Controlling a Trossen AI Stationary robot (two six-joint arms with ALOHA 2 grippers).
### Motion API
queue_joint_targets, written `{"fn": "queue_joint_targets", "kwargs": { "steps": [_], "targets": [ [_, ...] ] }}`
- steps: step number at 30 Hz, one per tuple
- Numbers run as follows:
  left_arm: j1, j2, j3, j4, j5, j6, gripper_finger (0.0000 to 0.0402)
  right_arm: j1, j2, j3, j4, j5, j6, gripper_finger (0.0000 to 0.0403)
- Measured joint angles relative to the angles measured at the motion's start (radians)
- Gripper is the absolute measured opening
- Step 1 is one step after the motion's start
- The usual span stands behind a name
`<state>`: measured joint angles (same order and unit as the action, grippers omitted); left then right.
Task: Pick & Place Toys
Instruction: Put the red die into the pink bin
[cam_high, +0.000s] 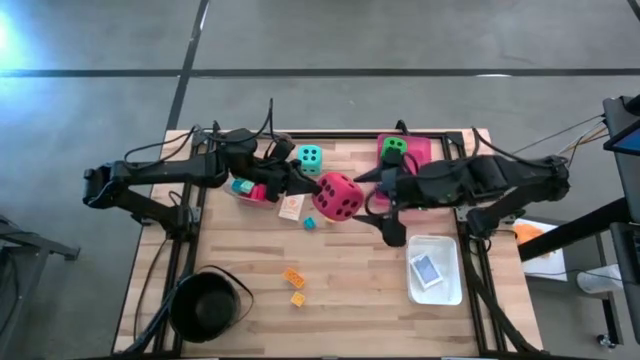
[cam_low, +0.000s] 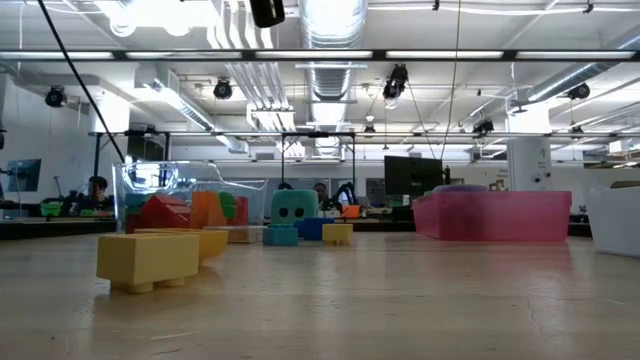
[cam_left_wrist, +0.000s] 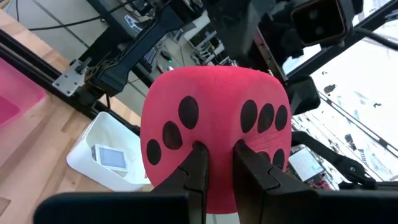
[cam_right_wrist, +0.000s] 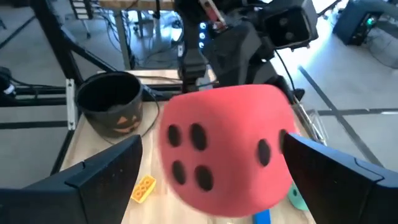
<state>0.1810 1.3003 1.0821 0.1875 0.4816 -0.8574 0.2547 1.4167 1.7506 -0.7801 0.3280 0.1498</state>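
The pink-red soft die (cam_high: 338, 196) with black dots hangs above the middle of the table, and my left gripper (cam_high: 312, 188) is shut on it from the left. My right gripper (cam_high: 372, 205) comes from the right, open wide. In the right wrist view its two fingers stand on either side of the pink-red die (cam_right_wrist: 227, 155). A teal die (cam_high: 310, 156) sits on the table at the far side. A green die (cam_high: 393, 147) lies in the pink tray (cam_high: 420, 152). Small blocks (cam_high: 292, 277) and a card (cam_high: 290, 207) lie on the wood. My left gripper pinches the die's soft skin (cam_left_wrist: 219, 134) between its two fingers, where two dotted faces meet; the skin is dented in there. The fingers (cam_left_wrist: 194, 163) come level from the table's left. The die sticks out beyond them, lifted clear of the table. My right gripper: whether its fingers (cam_right_wrist: 298, 155) touch the die's sides, I cannot tell.
A clear tray (cam_high: 250, 188) with coloured blocks stands under my left arm. A white tray (cam_high: 448, 285) holding a card is at the near right. The round black pot (cam_high: 208, 305) stands at the near left. A yellow block (cam_low: 150, 260) lies close to the low camera.
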Motion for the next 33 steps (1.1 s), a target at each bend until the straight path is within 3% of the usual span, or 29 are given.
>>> {"fn": "queue_joint_targets", "kwargs": {
  "steps": [24, 28, 33],
  "targets": [
    [-0.001, 0.0, 0.0, 0.06, 0.043, 0.022, 0.0034, -0.076, 0.088, 0.067, -0.046, -0.085, -0.057, 0.0376],
    [-0.001, 0.0, 0.0, 0.071, 0.041, 0.021, 0.0029, -0.08, 0.088, 0.067, -0.044, -0.068, -0.059, 0.0337],
    [-0.002, 0.0, 0.0, 0.085, 0.042, 0.015, 0.0029, -0.095, 0.098, 0.065, -0.048, -0.068, -0.04, 0.0232]
  ]
}}
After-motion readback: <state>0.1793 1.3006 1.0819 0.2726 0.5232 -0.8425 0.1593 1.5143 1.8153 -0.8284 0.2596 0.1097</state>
